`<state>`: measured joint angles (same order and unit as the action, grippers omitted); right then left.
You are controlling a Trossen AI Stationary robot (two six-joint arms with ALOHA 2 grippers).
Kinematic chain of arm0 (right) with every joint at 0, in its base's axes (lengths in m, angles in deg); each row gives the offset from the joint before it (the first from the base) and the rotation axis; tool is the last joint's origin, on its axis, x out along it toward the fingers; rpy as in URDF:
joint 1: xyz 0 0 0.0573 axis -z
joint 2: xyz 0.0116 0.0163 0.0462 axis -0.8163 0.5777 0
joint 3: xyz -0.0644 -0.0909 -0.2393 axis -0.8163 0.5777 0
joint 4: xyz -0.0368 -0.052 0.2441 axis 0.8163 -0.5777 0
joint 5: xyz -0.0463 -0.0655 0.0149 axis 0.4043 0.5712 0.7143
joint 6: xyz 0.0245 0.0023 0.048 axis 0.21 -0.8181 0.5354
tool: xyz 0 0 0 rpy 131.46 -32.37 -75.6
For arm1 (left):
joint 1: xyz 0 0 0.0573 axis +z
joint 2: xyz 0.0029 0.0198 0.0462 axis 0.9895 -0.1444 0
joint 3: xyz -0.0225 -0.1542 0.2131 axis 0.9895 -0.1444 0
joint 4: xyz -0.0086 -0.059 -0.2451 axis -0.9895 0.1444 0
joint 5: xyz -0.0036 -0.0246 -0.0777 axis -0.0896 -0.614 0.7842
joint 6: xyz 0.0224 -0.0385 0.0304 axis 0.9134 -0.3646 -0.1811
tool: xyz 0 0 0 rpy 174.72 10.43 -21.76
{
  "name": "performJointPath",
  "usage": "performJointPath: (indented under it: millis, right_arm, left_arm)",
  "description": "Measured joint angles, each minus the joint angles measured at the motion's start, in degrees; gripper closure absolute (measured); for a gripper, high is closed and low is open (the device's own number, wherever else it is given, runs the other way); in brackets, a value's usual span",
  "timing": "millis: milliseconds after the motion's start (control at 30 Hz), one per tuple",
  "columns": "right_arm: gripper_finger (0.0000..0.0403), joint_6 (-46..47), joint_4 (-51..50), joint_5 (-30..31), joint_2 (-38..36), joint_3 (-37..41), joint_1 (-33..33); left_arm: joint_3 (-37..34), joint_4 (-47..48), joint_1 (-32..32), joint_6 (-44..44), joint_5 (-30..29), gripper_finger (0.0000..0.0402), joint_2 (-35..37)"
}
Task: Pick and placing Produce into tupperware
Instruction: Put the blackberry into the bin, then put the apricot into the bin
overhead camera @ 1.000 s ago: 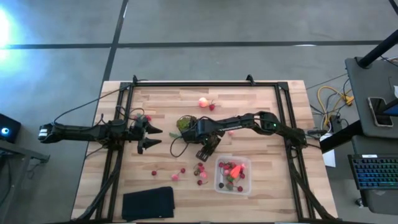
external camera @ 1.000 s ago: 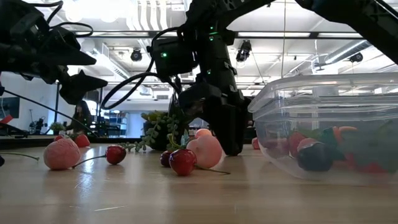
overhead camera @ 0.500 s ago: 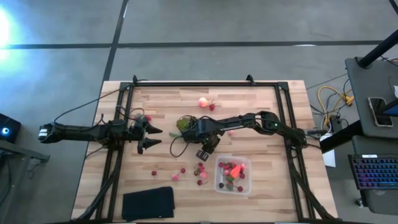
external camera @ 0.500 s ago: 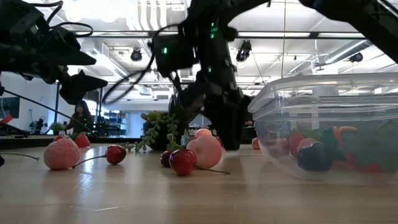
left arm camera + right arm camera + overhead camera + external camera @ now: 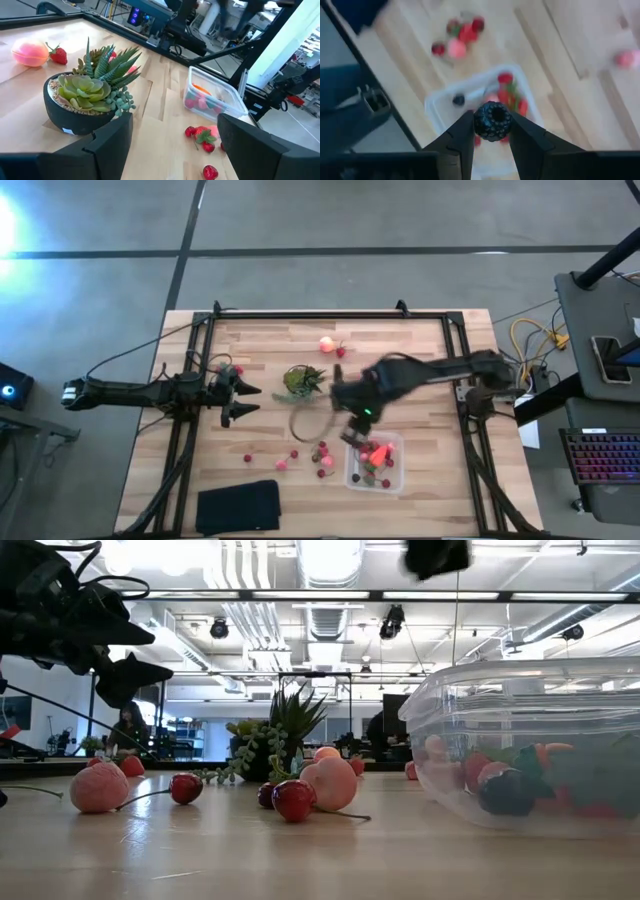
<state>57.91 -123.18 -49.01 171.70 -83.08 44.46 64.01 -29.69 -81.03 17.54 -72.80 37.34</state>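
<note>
My right gripper is shut on a dark, knobbly berry high above the table, over the far-left corner of the clear tupperware, which holds several red and dark pieces. In the low view it shows only at the top edge. Loose red and pink produce lies on the wood left of the box. A peach-pink round piece and a strawberry lie toward the far edge. My left gripper waits open at the table's left, pointing level at a potted succulent. My right gripper pinches the dark berry by two opposite sides between its two fingers. The fingers point steeply down from above. The berry is lifted clear, in the air above the tupperware.
The succulent pot stands mid-table between the two arms. A flat black pad lies at the near left corner. Single berries dot the wood left of the cluster. A dark metal frame borders the table.
My right gripper has risen fast from the table beside the berry cluster and the plant, and swung toward the table's right and near edge, over the tupperware, carrying the dark berry. In the low view it has left the table and shows only at the top.
</note>
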Motion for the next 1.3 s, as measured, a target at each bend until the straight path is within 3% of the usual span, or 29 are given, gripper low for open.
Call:
performJointPath:
  millis: [167, 300, 433, 700, 867, 1000, 1167, 1300]
  right_arm:
    - [0.0300, 4.91, -0.39, 2.92, -5.16, 8.64, -7.61]
    - [0.0299, 9.93, 9.97, 3.22, -4.55, 15.78, -10.55]
    - [0.0299, 13.29, 18.16, 7.80, -2.70, 20.55, -11.13]
    - [0.0293, 14.61, 20.87, 5.96, 2.01, 21.98, -10.23]
    - [0.0247, 17.71, 22.82, 4.46, 4.19, 20.97, -10.11]
    - [0.0198, 21.71, 21.51, 5.84, 4.43, 19.53, -9.91]
    - [0.0161, 26.01, 10.16, 12.02, 1.82, 14.22, -6.60]
    - [0.0158, 25.97, -1.32, 9.01, 0.12, 12.46, 0.98]
  left_arm:
    - [0.00, 0.00, 0.01, 0.00, -0.01, 0.0125, 0.01]
    - [0.00, 0.00, 0.02, 0.02, 0.00, 0.0125, 0.01]
    - [0.00, -0.04, 0.02, 0.02, 0.00, 0.0125, 0.02]
    - [0.00, 0.00, 0.02, 0.01, 0.00, 0.0125, 0.02]
    - [0.00, 0.02, 0.00, 0.00, -0.02, 0.0125, 0.06]
    - [0.00, -0.02, 0.02, 0.00, -0.02, 0.0125, 0.02]
    - [0.00, -0.03, 0.00, 0.00, 0.00, 0.0125, 0.00]
    - [0.00, -0.02, 0.00, 0.00, -0.02, 0.0125, 0.00]
